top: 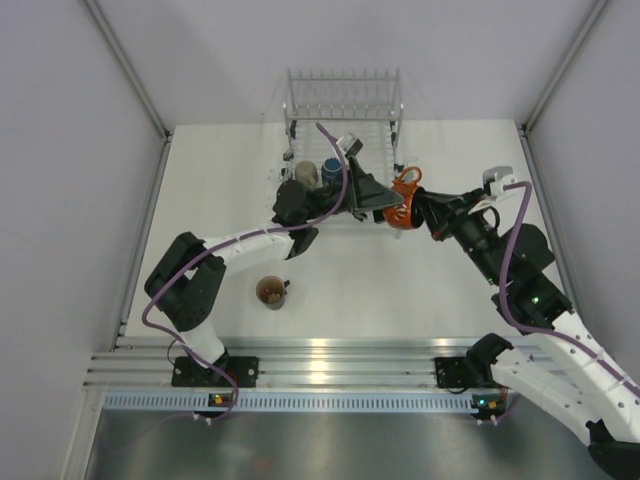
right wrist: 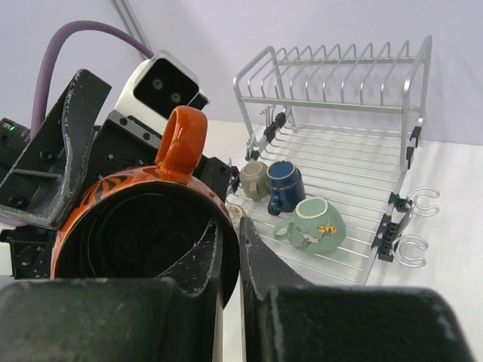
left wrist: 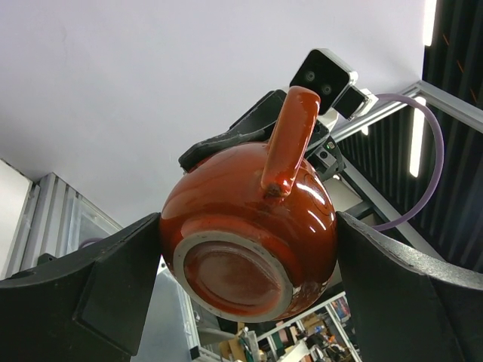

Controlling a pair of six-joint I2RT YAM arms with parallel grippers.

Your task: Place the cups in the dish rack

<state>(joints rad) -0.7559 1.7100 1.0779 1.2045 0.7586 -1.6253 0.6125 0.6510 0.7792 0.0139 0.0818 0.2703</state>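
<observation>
An orange-brown cup [top: 402, 216] hangs in the air just right of the dish rack [top: 343, 104]. My right gripper [right wrist: 230, 230] is shut on its rim, one finger inside the cup [right wrist: 143, 226] and one outside. My left gripper [left wrist: 249, 219] stands open around the same cup [left wrist: 249, 241], a finger close on each side of its belly, and I cannot tell whether they touch. The cup's unglazed foot faces the left wrist camera. In the rack [right wrist: 324, 102] lie a beige cup [right wrist: 253, 179], a dark blue cup [right wrist: 287, 183] and a mint-green cup [right wrist: 315, 224].
A tan cup [top: 272, 292] stands upright on the table in front of the left arm. The rack's upright tines [right wrist: 339, 56] line its far end. White walls enclose the table on three sides.
</observation>
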